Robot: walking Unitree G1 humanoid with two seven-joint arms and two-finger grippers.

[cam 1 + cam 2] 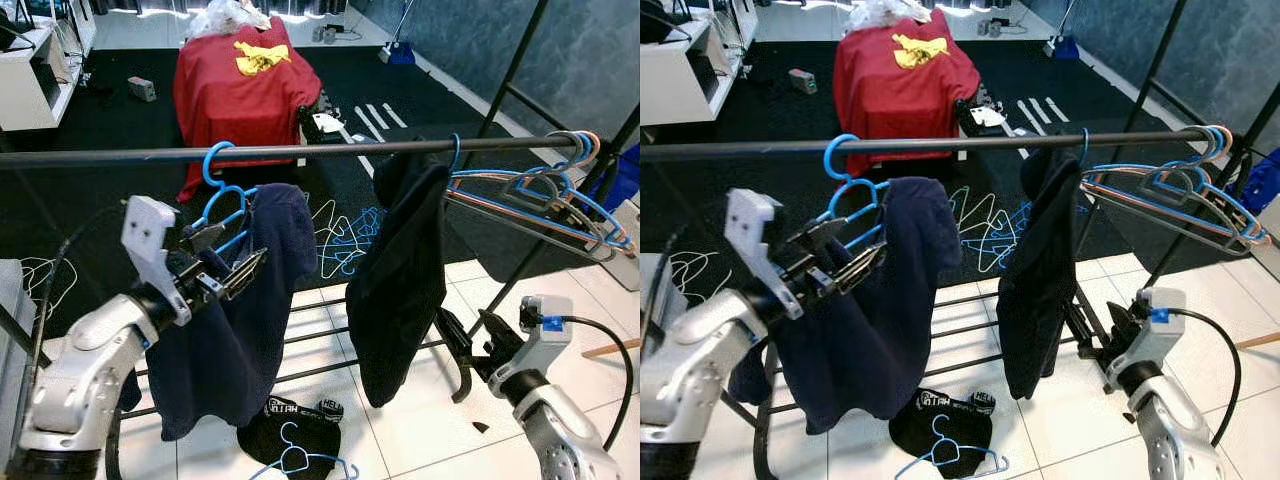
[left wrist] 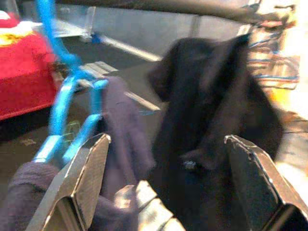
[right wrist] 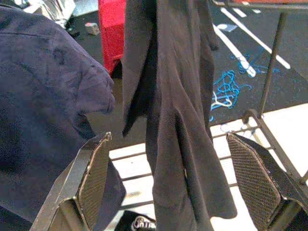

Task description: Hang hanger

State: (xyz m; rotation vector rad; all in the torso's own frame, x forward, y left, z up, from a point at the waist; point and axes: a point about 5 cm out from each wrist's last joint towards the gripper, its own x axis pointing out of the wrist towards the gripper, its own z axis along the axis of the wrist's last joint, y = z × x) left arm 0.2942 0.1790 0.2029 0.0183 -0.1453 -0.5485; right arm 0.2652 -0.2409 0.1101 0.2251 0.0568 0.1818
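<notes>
We see a dark clothes rail (image 1: pixel 300 152) running across in front of the robot, and the blue hanger (image 1: pixel 222 195) already hooked over it near its left part, carrying a navy garment (image 1: pixel 235 320) that droops down toward the tiled floor (image 1: pixel 420 420). Our left gripper (image 1: pixel 222 262) is raised just under that hanger, against the navy cloth; in the left wrist view its two fingers (image 2: pixel 84 178) stand spread apart with the blue hanger's neck and the navy fabric close by the one finger, and nothing pinched between them. Further along the rail hangs a black garment (image 1: pixel 400 270) on its own blue hook, and beyond that, at the rail's right end, a bunch of bare hangers (image 1: pixel 560 190) in blue, grey and orange. Our right gripper (image 1: pixel 465 345) sits low beside the black garment's lower edge, its fingers (image 3: pixel 91 178) held wide open in the right wrist view with the black cloth hanging between and ahead of them, untouched as far as we can tell. On the floor below lies a black piece of clothing (image 1: pixel 290 420) with another blue hanger on top, and a tangle of loose hangers (image 1: pixel 345 240) rests on the dark carpet behind the rail, near a red-covered piece of furniture (image 1: pixel 245 85)
</notes>
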